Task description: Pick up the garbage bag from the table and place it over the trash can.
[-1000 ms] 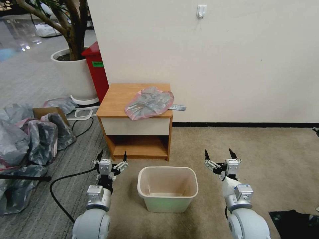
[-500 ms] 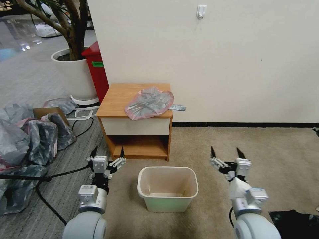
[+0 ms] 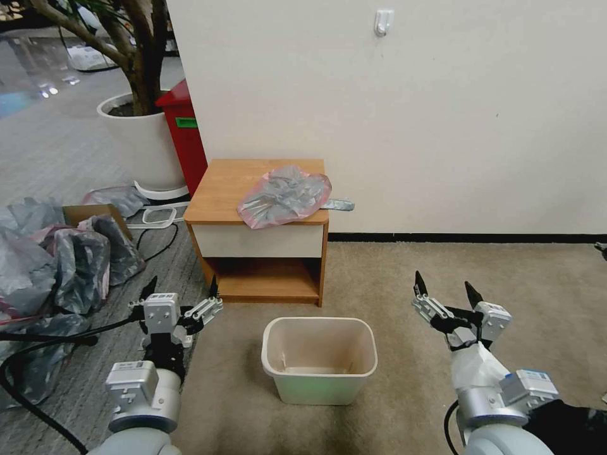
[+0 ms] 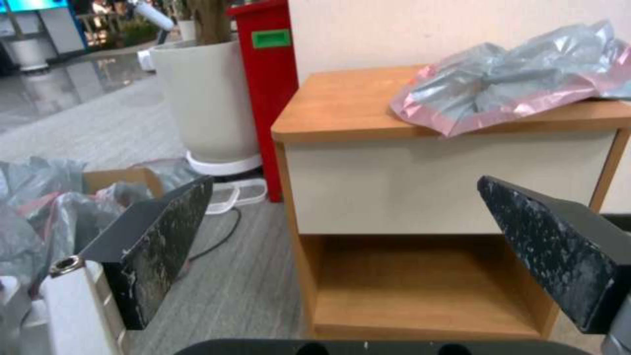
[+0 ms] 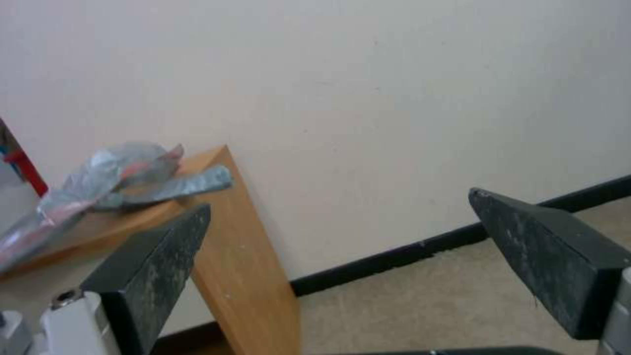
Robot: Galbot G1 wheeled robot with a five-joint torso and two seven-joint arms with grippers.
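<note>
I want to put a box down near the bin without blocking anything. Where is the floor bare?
Bare carpet lies right of the trash can, between the table, the wall and the right gripper. A narrower strip separates can and table. Left is crowded: the left gripper, cables, heaped grey bags.

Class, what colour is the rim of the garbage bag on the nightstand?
Pink, edging the grey garbage bag; clearest in the left wrist view.

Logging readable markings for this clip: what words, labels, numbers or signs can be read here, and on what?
None can be read.
Green label on the red bin: too blurred to read.
Blue-and-white stickers on the right arm and left arm: too small to read.
</note>
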